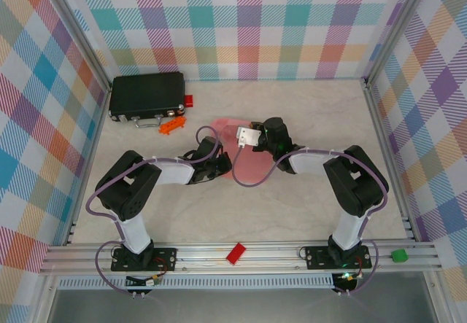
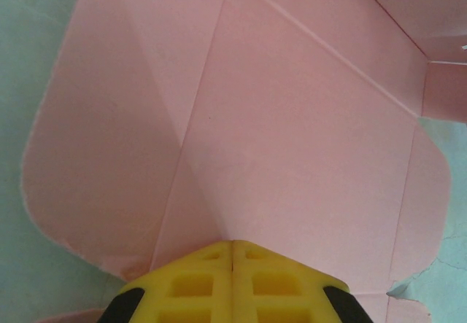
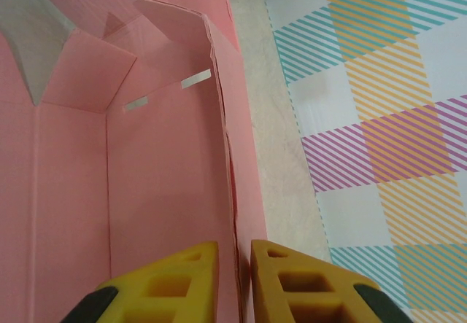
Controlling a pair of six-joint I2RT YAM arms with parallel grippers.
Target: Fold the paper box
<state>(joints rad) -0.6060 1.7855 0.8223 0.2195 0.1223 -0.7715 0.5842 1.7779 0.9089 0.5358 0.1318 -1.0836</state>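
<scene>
Pale marbled tabletop (image 1: 292,213) carries your paper box (image 1: 252,162) at centre, between both arms. Your right gripper (image 3: 233,265) pinches 1 upright wall, likely to keep it standing. Your left gripper (image 2: 232,254), clenched tight, meets a flap crease, probably steadying it.

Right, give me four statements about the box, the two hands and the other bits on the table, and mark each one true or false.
1. The right hand has an upright wall of the paper box between its fingers. True.
2. The left hand is wide open. False: its fingers are pressed together at a crease in the pink card.
3. The black case lies on top of the paper box. False: it lies apart from it, toward the far left corner.
4. A small red block lies on the metal rail between the arm bases. True.
</scene>
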